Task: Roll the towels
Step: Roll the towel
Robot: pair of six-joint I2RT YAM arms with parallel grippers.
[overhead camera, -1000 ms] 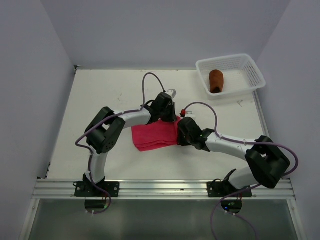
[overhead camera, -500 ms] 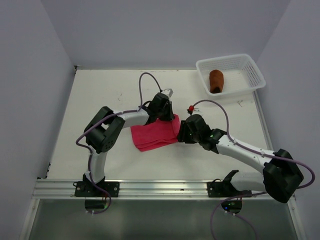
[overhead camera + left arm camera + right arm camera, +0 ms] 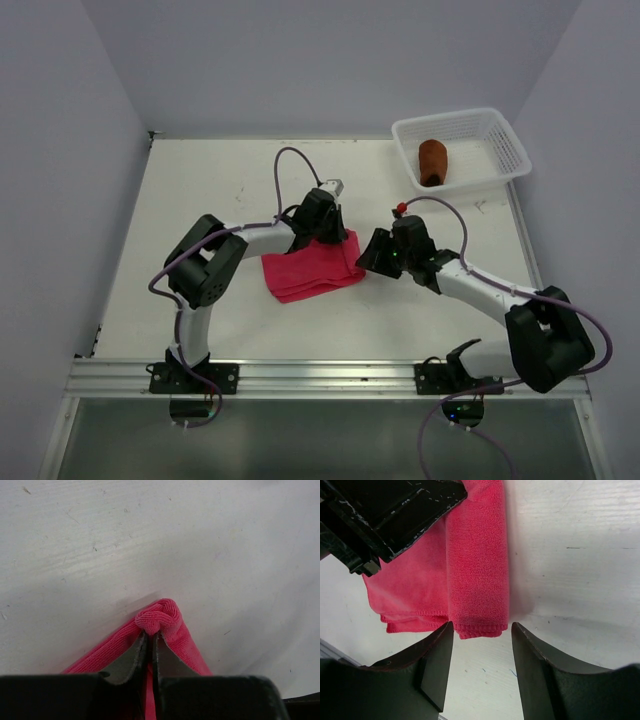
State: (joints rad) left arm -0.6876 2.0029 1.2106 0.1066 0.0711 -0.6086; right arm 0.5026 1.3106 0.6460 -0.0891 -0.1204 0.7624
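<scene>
Left tool (image 3: 150, 636) hides part of pink towel (image 3: 165, 618).

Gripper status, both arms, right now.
Left gripper: shut on a bunched corner of the pink towel.
Right gripper: open, holding nothing, its jaws facing the towel's rolled edge.

On my feed the bright pink terry cloth towel (image 3: 310, 270) was plain, one solid colour (finely ribbed up close). The rust-brown rolled terry towel (image 3: 432, 162) was unpatterned too; the white plastic mesh basket (image 3: 513, 150) showed a grid weave; the flat tabletop (image 3: 200, 200) was off-white, faintly scuffed.
</scene>
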